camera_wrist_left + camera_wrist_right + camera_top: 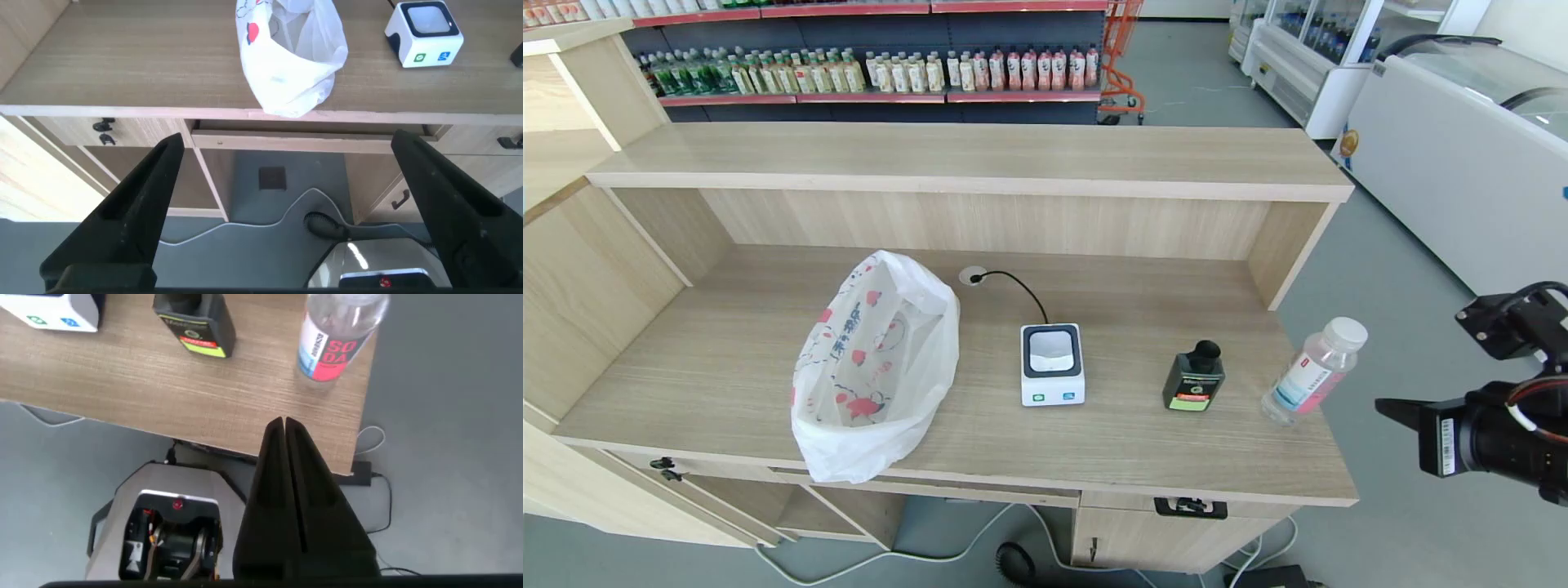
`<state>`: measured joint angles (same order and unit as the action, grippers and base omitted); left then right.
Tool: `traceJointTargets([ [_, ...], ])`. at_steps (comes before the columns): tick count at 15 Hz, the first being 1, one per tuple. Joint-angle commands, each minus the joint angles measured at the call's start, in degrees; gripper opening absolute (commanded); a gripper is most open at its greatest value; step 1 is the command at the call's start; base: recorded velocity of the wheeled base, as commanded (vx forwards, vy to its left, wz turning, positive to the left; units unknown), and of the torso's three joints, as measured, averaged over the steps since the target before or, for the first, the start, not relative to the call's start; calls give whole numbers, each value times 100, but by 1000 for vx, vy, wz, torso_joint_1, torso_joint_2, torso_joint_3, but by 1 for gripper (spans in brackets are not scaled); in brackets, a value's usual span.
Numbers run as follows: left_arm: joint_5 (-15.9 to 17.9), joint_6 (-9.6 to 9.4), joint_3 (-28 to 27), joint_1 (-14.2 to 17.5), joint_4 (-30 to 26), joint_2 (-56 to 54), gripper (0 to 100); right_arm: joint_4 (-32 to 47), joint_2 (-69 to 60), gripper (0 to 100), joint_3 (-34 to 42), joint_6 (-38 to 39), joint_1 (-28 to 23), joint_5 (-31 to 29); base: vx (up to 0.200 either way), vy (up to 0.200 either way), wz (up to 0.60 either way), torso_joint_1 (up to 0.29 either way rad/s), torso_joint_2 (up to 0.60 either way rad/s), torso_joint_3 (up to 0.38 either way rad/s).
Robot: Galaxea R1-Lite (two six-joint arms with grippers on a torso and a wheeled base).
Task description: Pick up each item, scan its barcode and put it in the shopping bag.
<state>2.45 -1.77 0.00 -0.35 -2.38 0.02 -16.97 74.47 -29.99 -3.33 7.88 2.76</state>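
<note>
In the head view, the shopping bag [874, 367] lies on the left part of the counter [727, 359], with one end hanging a little over the front edge. The scanner [1052, 363] stands in the middle. Just to its right is a dark bottle [1194, 377] with a green and orange label. A clear water bottle [1313, 371] stands at the right edge, near the front right corner. The right end effector [1388, 407] hangs beyond that edge, apart from the water bottle.

In the left wrist view, the left end effector [286, 212] has its fingers [131, 212] wide apart and empty. It is in front of the front edge, above counter height, facing the bag.

In the right wrist view, the right end effector [283, 457] has its fingers pressed together and holds nothing. It points toward the water bottle, whose label is white with red and blue blocks of print. The print on the dark bottle is too small to tell.

It seems no item is taken yet, so the first pick is the step in hand. The next move probably calls for the right fingers to open and then close around the water bottle.
</note>
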Motion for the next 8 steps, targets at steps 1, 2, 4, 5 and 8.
traceJointTargets([
  [1, 1, 1, 0, 0, 0, -2, 100, 1, 577, 0, -33, -28, 65, 269, 0, 0, 0, 0, 0, 0],
  [2, 1, 1, 0, 0, 0, -2, 100, 9, 718, 0, -42, -107, 65, 296, 0, 0, 0, 0, 0, 0],
  [4, 1, 1, 0, 0, 0, -2, 100, -43, 894, 0, -42, -282, 56, 296, 0, 0, 0, 0, 0, 0],
  [5, -8, 1, 0, 0, 0, -2, 100, -61, 920, 0, -51, -405, 56, 287, 0, 0, 0, 0, 0, 0],
  [8, 1, 1, 0, 0, 0, -2, 100, -61, 858, 0, -86, -827, 12, 269, 0, 0, 0, 0, 0, 0],
])
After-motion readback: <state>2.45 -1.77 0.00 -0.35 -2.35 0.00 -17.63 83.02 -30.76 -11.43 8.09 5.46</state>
